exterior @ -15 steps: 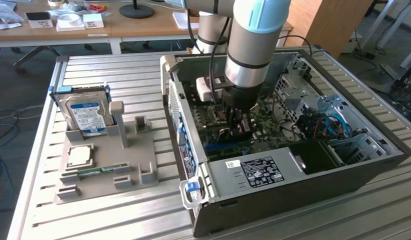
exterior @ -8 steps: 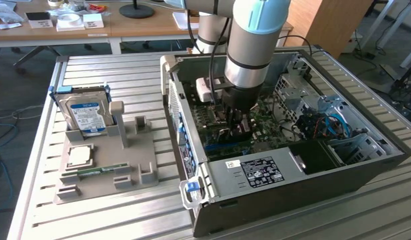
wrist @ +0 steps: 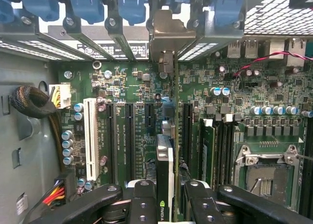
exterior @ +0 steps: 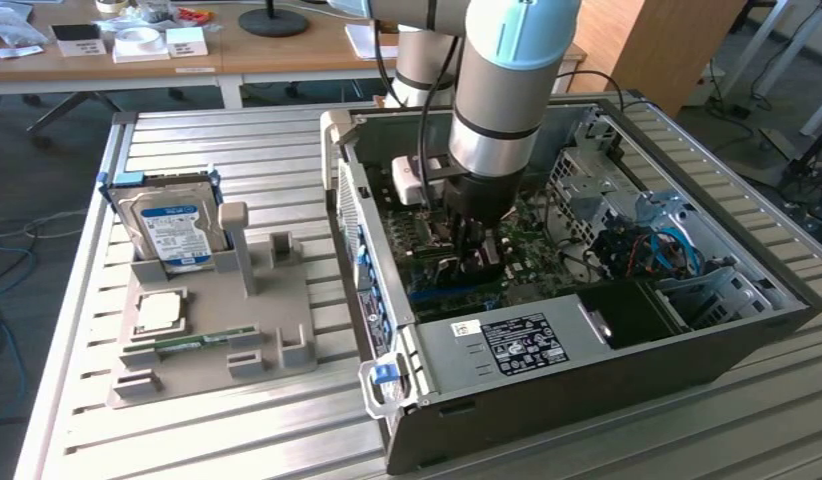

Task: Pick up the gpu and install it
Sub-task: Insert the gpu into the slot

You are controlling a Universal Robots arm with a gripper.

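1. Grey plastic holder point(exterior: 271, 310) sits on the slatted metal table point(exterior: 224, 430) at the exterior view's left. It carries a blue-labelled hard drive point(exterior: 171, 228) upright in a rack, a square processor chip point(exterior: 159, 312) lying flat and a green memory stick point(exterior: 184, 345) in a groove.
2. A strip of bare slats separates the holder from the open computer case point(exterior: 585, 400), which lies on its side with its board facing up.
3. The robot arm point(exterior: 511, 80) reaches down into the case. Its gripper point(exterior: 475, 255) hangs low over the board, near the case wall on the exterior view's left. The drive cage with its blue cables point(exterior: 671, 250) is well apart on the exterior view's right.
4. The wrist view gives the close look. The black fingers point(wrist: 143, 204) are part-closed and clamped on the graphics card point(wrist: 165, 170), which stands on edge between them.
5. The card lies in line with the black slots of the green motherboard point(wrist: 146, 82), with a long slot on either side. Its metal end bracket point(wrist: 165, 43) reaches the rear wall's row of openings, beneath the blue clips point(wrist: 132, 1). Whether the card is fully seated cannot be told.
6. To one side of the card are a white slot point(wrist: 90, 136) and a sleeved cable bundle point(wrist: 32, 100). To the other side is the metal processor socket point(wrist: 266, 175). All of these stand apart from the fingers.
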